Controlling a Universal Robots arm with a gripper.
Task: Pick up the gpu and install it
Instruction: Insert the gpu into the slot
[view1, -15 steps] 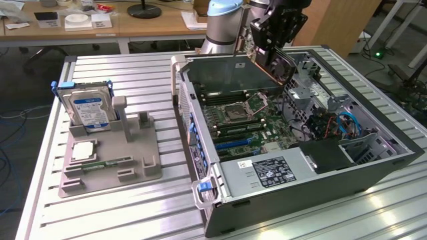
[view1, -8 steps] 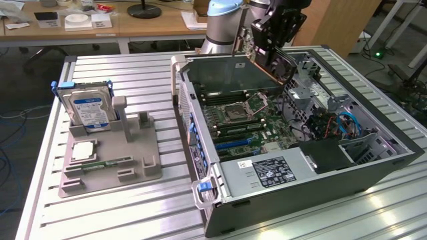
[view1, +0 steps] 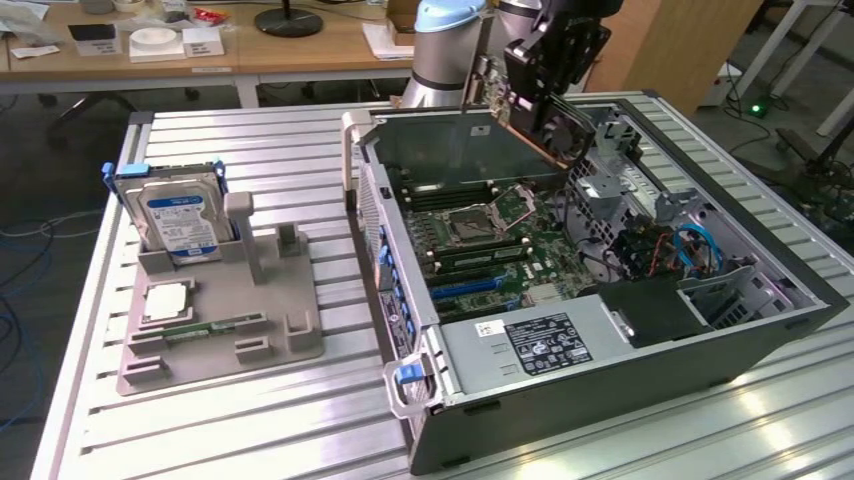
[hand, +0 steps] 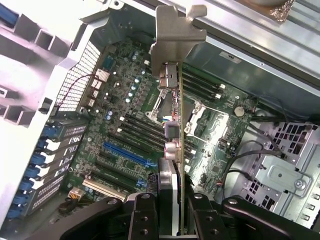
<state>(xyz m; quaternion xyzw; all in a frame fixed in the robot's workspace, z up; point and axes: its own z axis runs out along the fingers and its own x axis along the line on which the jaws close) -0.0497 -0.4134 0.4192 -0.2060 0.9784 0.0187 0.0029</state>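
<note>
The end effector (view1: 547, 92) hangs over the far end of an open computer case (view1: 607, 335), its fingers (hand: 144, 214) closed part-way onto the gpu (view1: 567, 130), one on each flat face. The card is clear of the case and held on edge. In the wrist view the gpu (hand: 172, 131) appears edge-on, with its pale metal end bracket (hand: 178, 37) at the end farthest from the fingers and the motherboard (hand: 125, 125) spread out below it. A blue expansion slot (hand: 125, 155) lies on that board beside several black slots, with nothing plugged into it.

In the exterior view the case lies on its side on a slatted metal surface (view1: 240, 425), showing the processor socket (view1: 474, 228) and a labelled power supply (view1: 534, 345) at the near end. Toward the exterior view's left, well apart from the case, a grey fixture (view1: 220, 345) holds an upright hard drive (view1: 180, 215) with a blue label, a flat square chip (view1: 167, 300) and a narrow green memory stick (view1: 214, 328).
</note>
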